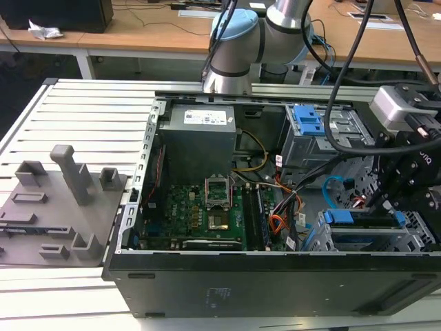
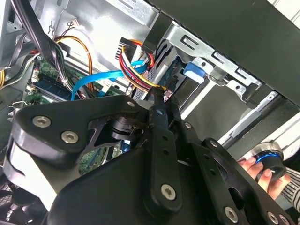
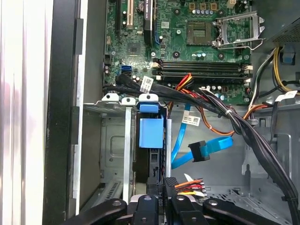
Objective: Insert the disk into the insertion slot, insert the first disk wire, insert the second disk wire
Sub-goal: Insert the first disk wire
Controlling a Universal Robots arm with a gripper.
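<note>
In the first wrist view my gripper [image 3: 163, 194] is shut on the small black plug of the first disk wire [image 3: 187, 186], a red, orange and yellow bundle. It hangs right behind the disk [image 3: 151, 136], whose blue caddy sits inside the insertion slot [image 3: 112, 140]. The second disk wire [image 3: 206, 146], a light blue flat cable with a dark plug, lies loose beside the disk, unplugged. In the second wrist view the fingertips [image 2: 158, 101] pinch the wire bundle [image 2: 136, 65] near the blue caddy [image 2: 194, 72]. The exterior view shows the disk [image 1: 365, 222] seated in the cage [image 1: 417, 234].
The open computer case [image 1: 207, 283] holds a green motherboard [image 1: 193, 214], a power supply [image 1: 200, 134] and a taller bay with blue latches [image 1: 306, 121]. Thick black cables [image 3: 262, 145] cross near the gripper. A person's hand [image 2: 255, 168] holds a black knob outside the case.
</note>
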